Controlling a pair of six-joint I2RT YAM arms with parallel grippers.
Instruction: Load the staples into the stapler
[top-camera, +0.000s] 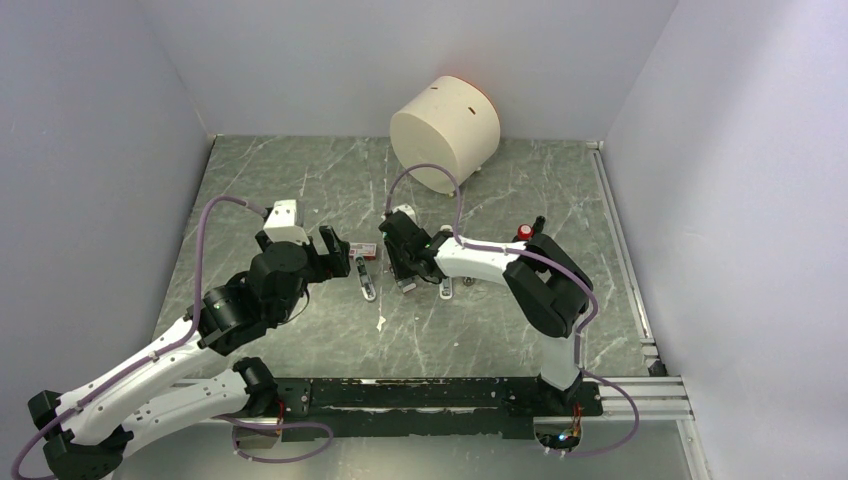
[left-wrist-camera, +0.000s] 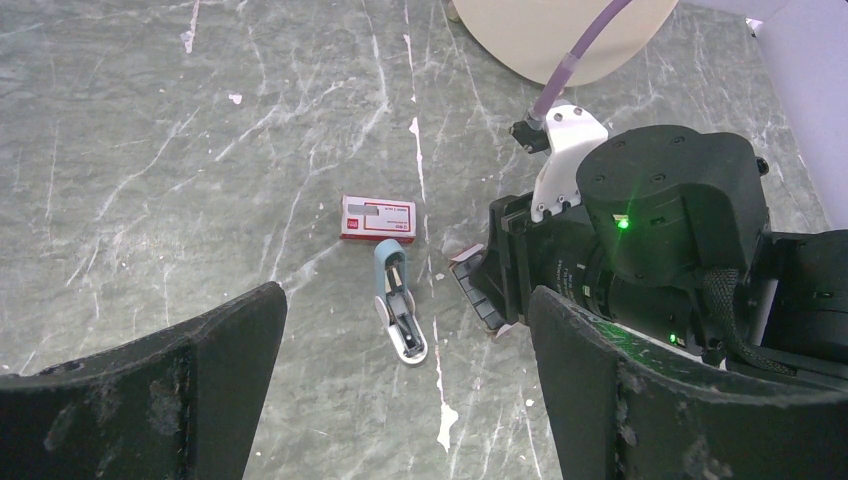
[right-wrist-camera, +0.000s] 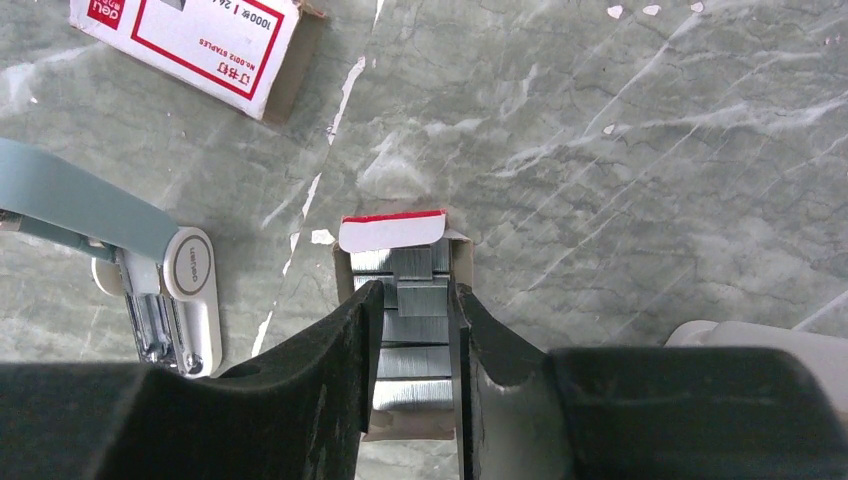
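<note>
Dark fingers of the right tool (right-wrist-camera: 418, 300) fill the wrist view, narrowed to a slim gap and still closing around the staples (right-wrist-camera: 415, 335), dull grey strips stacked in an open cardboard tray (right-wrist-camera: 392, 230) on the marble-patterned tabletop (right-wrist-camera: 650, 150). Light and stiff, yet likely to snap along their glued joints, the strips look best gripped across their long sides at mid-length. Just left lies the stapler (right-wrist-camera: 180, 300), hinged open, near a red-and-white box (right-wrist-camera: 190, 40). The left tool (left-wrist-camera: 404, 320) hangs wide open, empty.
</note>
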